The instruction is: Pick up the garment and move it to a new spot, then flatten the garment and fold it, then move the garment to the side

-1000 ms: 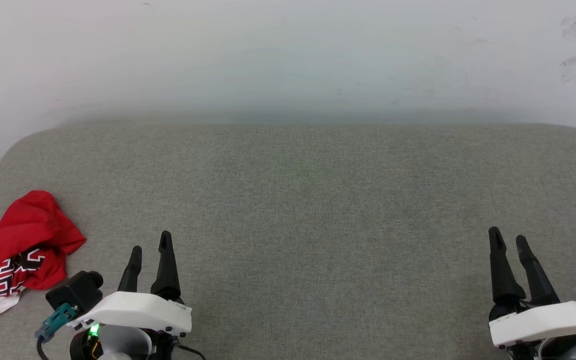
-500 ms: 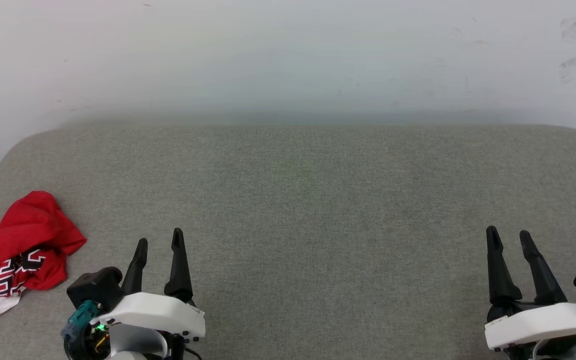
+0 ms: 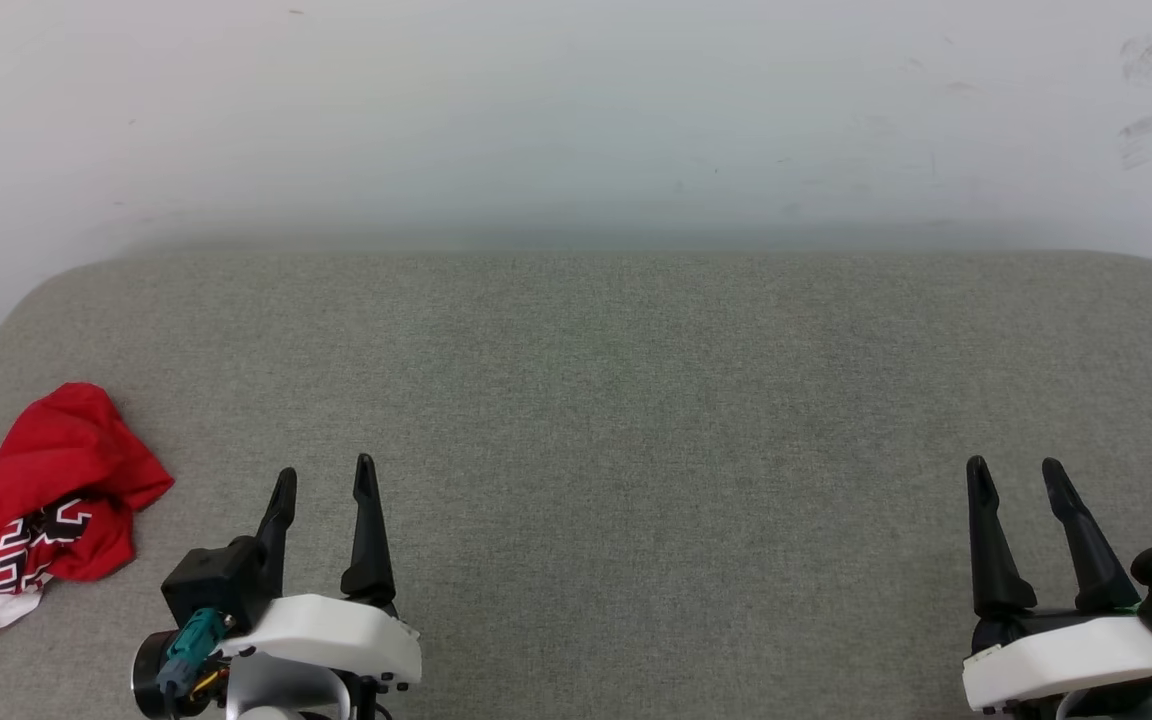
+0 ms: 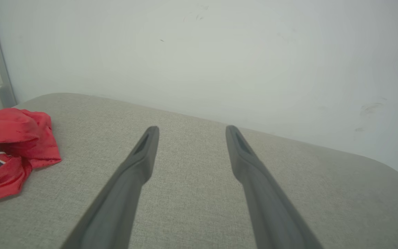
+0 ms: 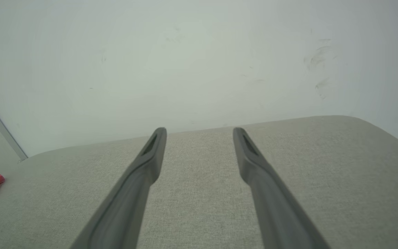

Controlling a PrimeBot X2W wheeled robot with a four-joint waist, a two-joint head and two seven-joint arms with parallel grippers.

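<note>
Upholstery of coarse grey-green weave covers the broad pad, whose rounded corners meet a smooth, scuffed white wall. At the pad's left edge the garment, soft red jersey with white cloth and black white-edged lettering, lies bunched in a wrinkled heap. The left gripper and the right gripper hang over bare weave near the front edge, their slim, tapering matte-black fingers spread apart and holding nothing, both clear of the heap.
</note>
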